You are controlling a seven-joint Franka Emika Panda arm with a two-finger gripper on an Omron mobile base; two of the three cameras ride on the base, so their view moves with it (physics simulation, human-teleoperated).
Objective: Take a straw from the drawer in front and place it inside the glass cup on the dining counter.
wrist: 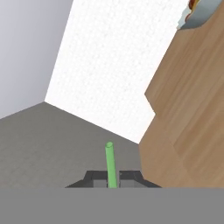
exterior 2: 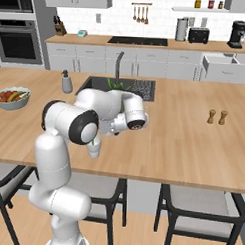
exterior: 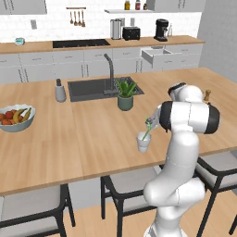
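Observation:
The glass cup [exterior: 143,141] stands on the dining counter [exterior: 83,139] near its front edge, just left of my arm. My gripper [exterior: 151,122] hangs right above the cup, shut on the thin green straw [exterior: 147,132], which slants down with its lower end in the cup's mouth. In the hand view the straw [wrist: 110,162] sticks out from between my fingertips, with the gripper [wrist: 113,179] closed on it. From the right, my arm covers only a bit of the cup's top. The drawer [exterior: 156,55] stands pulled out under the far wall worktop, also seen from the right side [exterior 2: 221,65].
A plant pot [exterior: 125,101], dark sink [exterior: 90,89] and black tap [exterior: 110,69] lie behind the cup. A soap dispenser [exterior: 60,91] and fruit bowl [exterior: 16,118] are to the left. Two small shakers [exterior 2: 217,117] stand at the right. Stools [exterior: 125,183] line the front edge.

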